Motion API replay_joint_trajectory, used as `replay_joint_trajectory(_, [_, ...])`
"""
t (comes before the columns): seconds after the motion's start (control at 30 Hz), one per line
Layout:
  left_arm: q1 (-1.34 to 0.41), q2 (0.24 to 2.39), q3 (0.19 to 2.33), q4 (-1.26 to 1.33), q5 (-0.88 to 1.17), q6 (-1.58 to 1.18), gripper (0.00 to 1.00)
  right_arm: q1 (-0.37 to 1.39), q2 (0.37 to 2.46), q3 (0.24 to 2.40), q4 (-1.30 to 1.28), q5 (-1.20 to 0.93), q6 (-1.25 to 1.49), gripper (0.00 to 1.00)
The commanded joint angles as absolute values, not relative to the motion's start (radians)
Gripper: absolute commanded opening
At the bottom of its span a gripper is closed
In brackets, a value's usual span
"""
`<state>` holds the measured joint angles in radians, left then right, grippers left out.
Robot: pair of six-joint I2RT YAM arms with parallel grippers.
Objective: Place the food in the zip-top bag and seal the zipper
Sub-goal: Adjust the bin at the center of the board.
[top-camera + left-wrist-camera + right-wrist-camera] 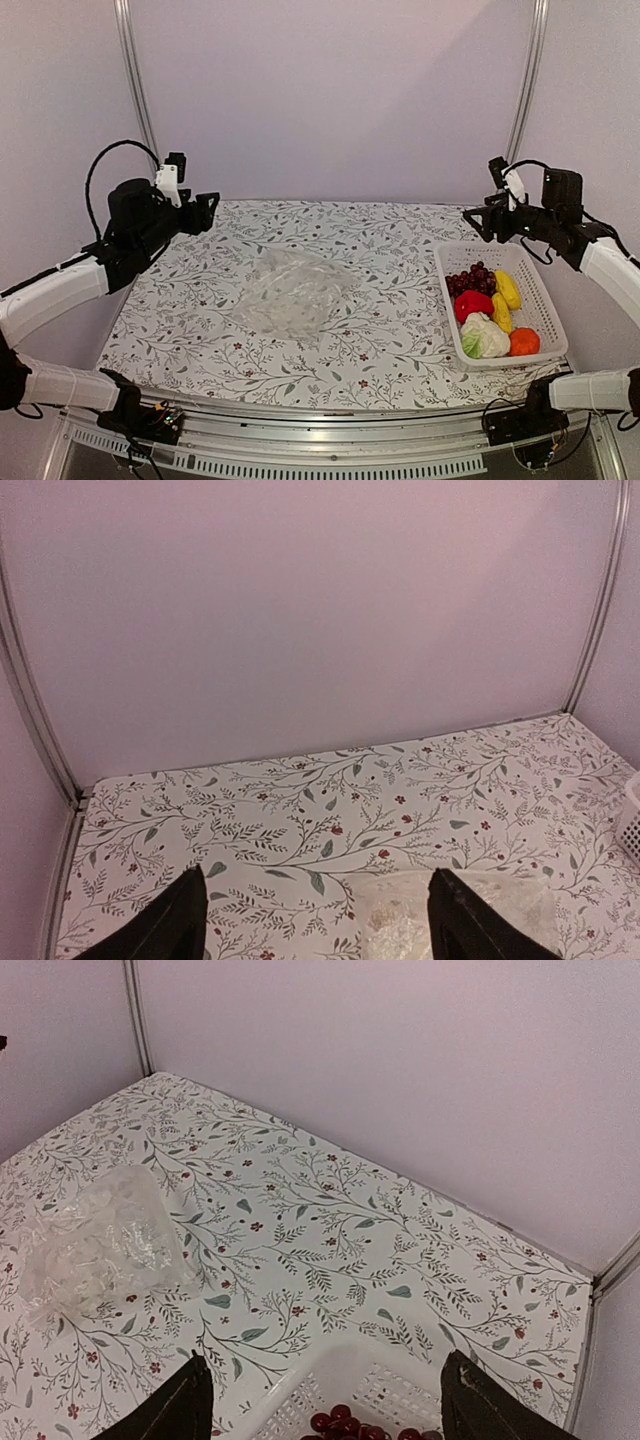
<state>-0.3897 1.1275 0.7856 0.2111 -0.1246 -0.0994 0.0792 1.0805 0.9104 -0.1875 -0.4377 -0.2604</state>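
The bag (pixel 295 292) lies crumpled in the middle of the table (pixel 400 245), well apart from everything else. It's clear, thin, crinkly stuff, so I'd call it featherlight, floppy and slippery, likelier to slide or fold than keep its shape. The best hold looks like a free edge at the mouth, one pincer on each side, but I can't pick out the zipper, so I can't say which way it opens. Its long axis seems to run diagonally, near-left to far-right.

Off to the right the food sits in the white basket (pixel 500 362): grapes (pixel 470 280), pepper (pixel 473 304), two yellow pieces (pixel 507 289) lying far-to-near, cabbage (pixel 484 337), orange (pixel 524 342). They look small, light and firm, so a grip across the middle should do.

The left pincer (pixel 200 213) hangs over the far-left corner, fingers wide, empty. The right pincer (pixel 478 222) hovers at the basket's far end, also spread, holding nothing.
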Motion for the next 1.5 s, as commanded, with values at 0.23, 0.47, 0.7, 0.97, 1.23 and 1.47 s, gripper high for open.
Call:
replay_joint_trajectory(0.23, [-0.402,1.123,0.793,0.175,-0.082,-0.123,0.74,0.342,1.334,1.004,-0.559,-0.302,-0.317,0.71])
replay_joint_trajectory(0.47, [-0.414,1.135,0.803,0.164,-0.073,-0.134,0.73,0.406,1.411,1.002,-0.594,-0.181,-0.321,0.70])
replay_joint_trajectory(0.7, [-0.446,1.135,0.805,0.154,-0.089,-0.117,0.73,0.408,1.483,1.014,-0.617,-0.117,-0.291,0.68])
replay_joint_trajectory(0.97, [-0.459,1.137,0.809,0.150,-0.090,-0.113,0.73,0.426,1.556,1.076,-0.628,-0.137,-0.317,0.43])
replay_joint_trajectory(1.23, [-0.473,1.141,0.808,0.146,-0.089,-0.107,0.73,0.463,1.679,1.187,-0.621,-0.194,-0.372,0.21])
replay_joint_trajectory(1.47, [-0.488,1.167,0.815,0.138,-0.067,-0.096,0.73,0.472,1.722,1.198,-0.579,-0.189,-0.519,0.04])
